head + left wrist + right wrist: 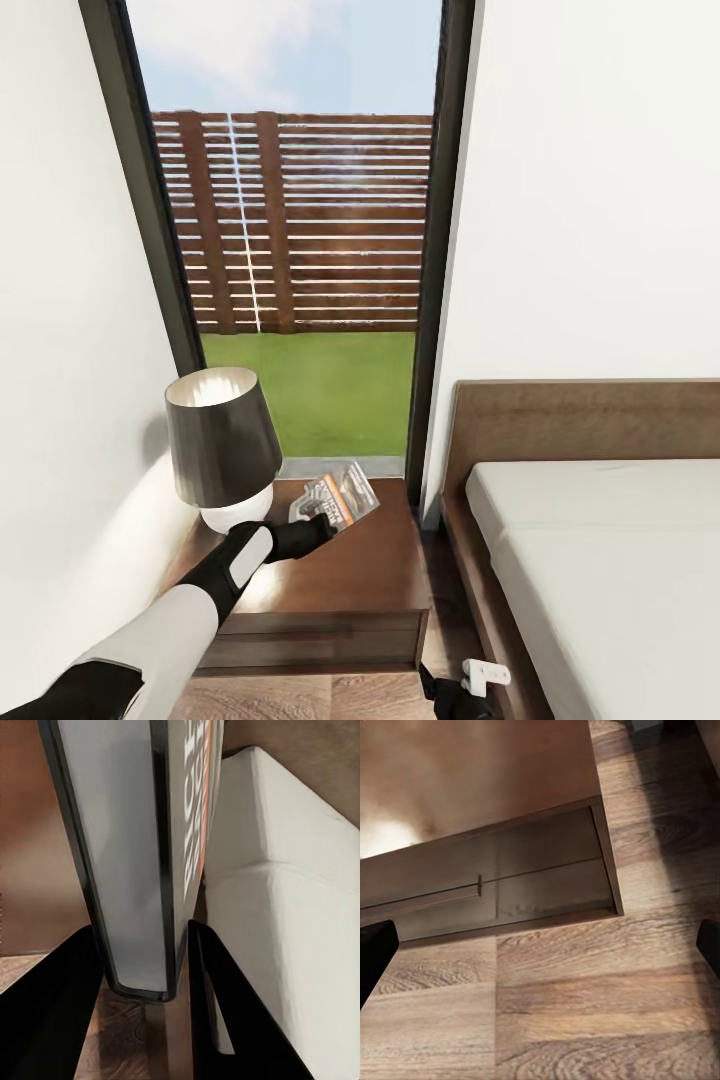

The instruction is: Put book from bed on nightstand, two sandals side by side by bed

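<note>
My left gripper (318, 527) is shut on the book (338, 497), a thin paperback with a grey cover and an orange band. It holds the book tilted over the back of the nightstand (360, 585), beside the lamp. In the left wrist view the book (131, 870) stands edge-on between the two black fingers (225, 1005). The bed (600, 560), with its white mattress and brown frame, lies to the right. My right gripper (540, 945) is open, low in front of the nightstand's drawers (510, 885). The sandals are out of view.
A lamp with a dark shade (222, 440) stands on the nightstand's left half. A tall dark-framed window (300, 250) rises behind it, with white wall on both sides. A narrow strip of wood floor (440, 560) separates nightstand and bed.
</note>
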### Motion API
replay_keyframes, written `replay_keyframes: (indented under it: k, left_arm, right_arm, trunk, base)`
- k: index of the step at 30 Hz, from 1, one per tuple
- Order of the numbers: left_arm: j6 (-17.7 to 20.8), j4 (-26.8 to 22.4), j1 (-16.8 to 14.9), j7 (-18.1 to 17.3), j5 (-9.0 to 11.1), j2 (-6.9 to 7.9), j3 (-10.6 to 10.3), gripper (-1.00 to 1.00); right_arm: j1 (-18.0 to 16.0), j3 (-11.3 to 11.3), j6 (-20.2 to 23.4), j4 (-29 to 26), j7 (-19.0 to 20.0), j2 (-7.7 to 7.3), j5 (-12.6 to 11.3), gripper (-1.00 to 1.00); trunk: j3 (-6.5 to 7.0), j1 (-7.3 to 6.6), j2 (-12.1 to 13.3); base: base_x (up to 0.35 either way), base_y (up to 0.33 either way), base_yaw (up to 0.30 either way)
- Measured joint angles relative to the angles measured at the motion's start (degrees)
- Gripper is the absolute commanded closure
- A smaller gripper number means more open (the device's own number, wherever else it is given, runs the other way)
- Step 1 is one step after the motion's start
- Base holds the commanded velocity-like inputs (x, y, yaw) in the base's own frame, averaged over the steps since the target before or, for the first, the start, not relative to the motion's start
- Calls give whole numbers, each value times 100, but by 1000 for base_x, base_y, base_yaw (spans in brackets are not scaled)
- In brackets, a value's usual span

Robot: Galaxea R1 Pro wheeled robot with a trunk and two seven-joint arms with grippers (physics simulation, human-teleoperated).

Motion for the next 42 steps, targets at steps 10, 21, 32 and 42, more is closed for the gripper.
replay_keyframes:
  k: [10, 21, 32, 42]
  left_arm:
    - [-8, 2, 0, 6, -5, 6, -6, 100]
    - [-10, 2, 0, -7, -3, 2, -12, 100]
    - [-11, 2, 0, -11, -1, 0, -10, 100]
    - [-7, 1, 0, -16, 3, 6, -7, 100]
  right_arm:
    - [0, -4, -10, 25, 15, -4, 9, -100]
    - [0, -4, -11, 29, 13, -8, 16, -100]
    - [0, -4, -11, 29, 10, -9, 17, -100]
    - [0, -4, -11, 29, 10, -9, -3, -100]
  trunk:
    - [0, 0, 0]
    - [0, 0, 0]
    - [0, -1, 0]
    - [0, -1, 0]
  base:
    - [0, 0, 0]
    - [8, 0, 0]
    - [82, 0, 0]
    - [118, 0, 0]
